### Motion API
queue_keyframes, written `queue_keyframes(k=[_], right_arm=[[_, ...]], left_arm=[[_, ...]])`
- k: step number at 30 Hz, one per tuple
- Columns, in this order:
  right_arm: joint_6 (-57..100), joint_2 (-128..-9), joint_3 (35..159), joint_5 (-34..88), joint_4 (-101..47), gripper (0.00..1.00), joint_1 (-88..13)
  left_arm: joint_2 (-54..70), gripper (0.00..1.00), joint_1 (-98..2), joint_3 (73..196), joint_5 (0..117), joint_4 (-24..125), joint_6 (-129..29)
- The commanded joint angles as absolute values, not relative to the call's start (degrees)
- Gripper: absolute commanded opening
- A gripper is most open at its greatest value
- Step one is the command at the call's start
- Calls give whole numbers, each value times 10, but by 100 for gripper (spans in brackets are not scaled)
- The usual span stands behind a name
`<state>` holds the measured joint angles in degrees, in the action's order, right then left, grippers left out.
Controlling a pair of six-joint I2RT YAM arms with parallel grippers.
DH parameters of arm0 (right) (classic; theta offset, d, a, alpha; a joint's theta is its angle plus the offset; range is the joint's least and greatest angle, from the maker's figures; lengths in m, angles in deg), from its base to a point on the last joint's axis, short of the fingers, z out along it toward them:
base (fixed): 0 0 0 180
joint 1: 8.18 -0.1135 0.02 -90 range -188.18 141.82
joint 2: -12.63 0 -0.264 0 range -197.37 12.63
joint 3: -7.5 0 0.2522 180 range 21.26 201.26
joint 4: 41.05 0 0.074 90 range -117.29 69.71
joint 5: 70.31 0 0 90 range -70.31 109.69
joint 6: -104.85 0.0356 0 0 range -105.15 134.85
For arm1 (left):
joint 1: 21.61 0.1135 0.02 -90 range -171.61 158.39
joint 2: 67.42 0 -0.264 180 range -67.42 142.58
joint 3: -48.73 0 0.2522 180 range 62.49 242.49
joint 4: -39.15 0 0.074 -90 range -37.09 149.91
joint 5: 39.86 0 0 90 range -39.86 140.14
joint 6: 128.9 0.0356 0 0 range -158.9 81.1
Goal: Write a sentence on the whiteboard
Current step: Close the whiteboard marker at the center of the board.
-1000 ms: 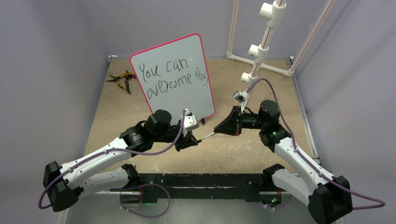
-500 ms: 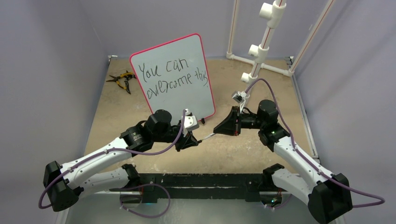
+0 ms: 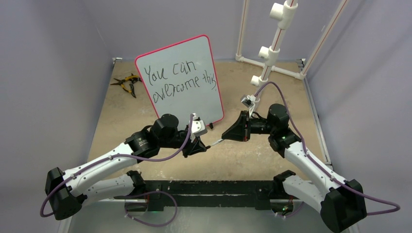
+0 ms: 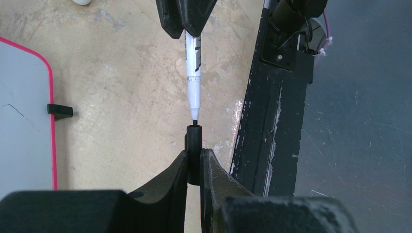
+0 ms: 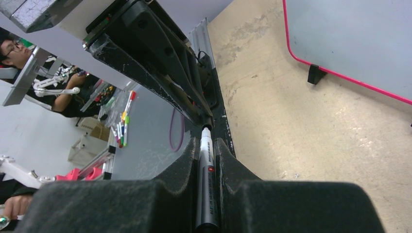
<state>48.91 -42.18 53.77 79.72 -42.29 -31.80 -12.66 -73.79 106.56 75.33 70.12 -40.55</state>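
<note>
Right end effector's (image 3: 226, 136) marker (image 5: 206, 194) edged left; sentence (image 3: 180, 81) (2 lines) black.

Whiteboard (image 3: 197, 104) propped near-upright, pink-rimmed, rear left of centre; sentence (image 3: 179, 80) black, two lines, last word probably "this".
</note>
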Motion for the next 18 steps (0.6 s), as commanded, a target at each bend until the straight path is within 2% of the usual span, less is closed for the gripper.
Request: queue_keyframes(k=[1, 18], right_arm=[[505, -417, 538, 820, -455, 0, -321], [513, -422, 529, 817, -471, 0, -323]], left_arm=[[-127, 0, -737, 1078, 764, 675, -397], [-130, 0, -737, 1080, 763, 654, -402]])
